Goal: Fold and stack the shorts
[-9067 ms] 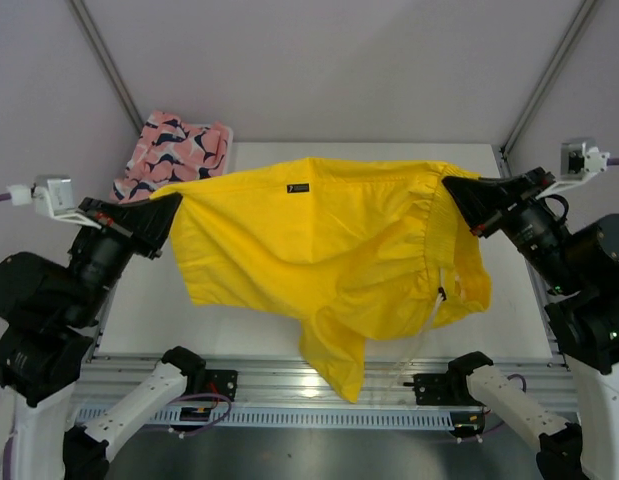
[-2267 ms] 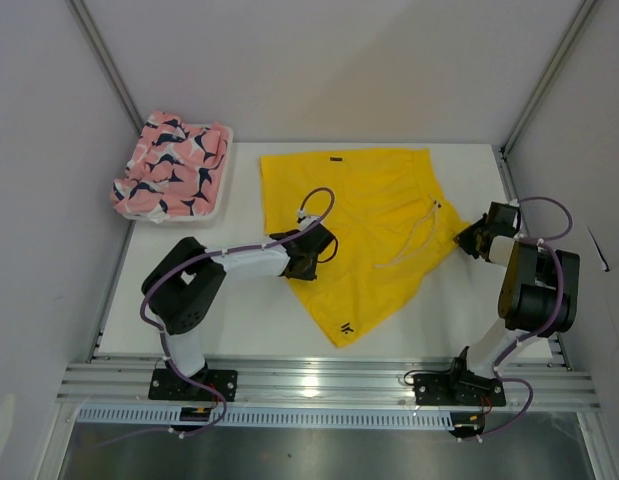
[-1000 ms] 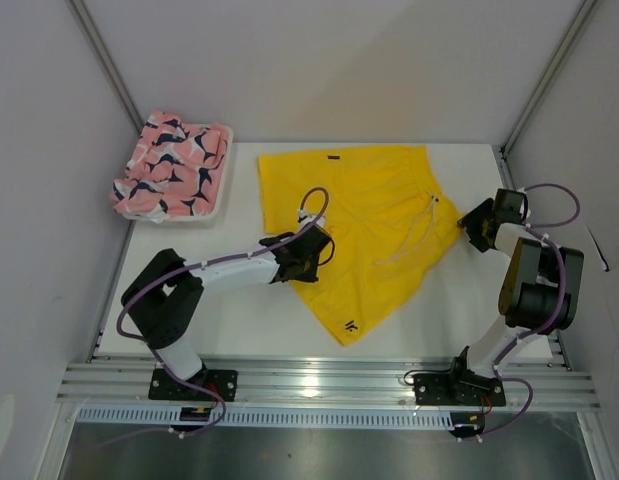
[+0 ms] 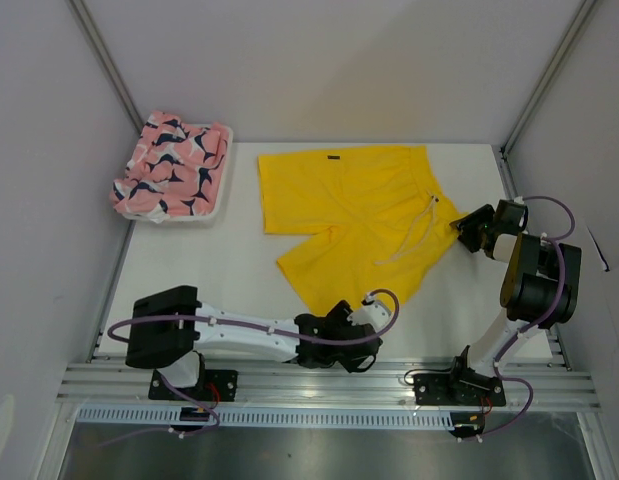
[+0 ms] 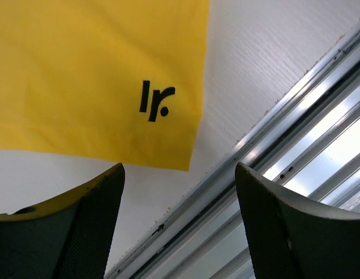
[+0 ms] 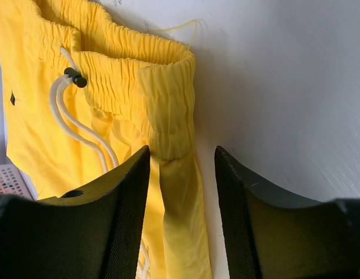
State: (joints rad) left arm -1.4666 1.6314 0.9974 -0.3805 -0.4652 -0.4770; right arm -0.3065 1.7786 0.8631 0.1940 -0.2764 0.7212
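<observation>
My left gripper (image 5: 178, 168) has swung off the middle of the yellow shorts (image 4: 359, 200) to their near hem corner. It hangs released, with the logo corner just beyond it, flat on the desk (image 4: 209, 270). That leg runs away rightward to the waistband, whose end my right gripper (image 6: 181, 150) straddles unclenched. The pink shorts (image 4: 174, 160) lie far left of the yellow pair, in the basket (image 4: 224, 180).
</observation>
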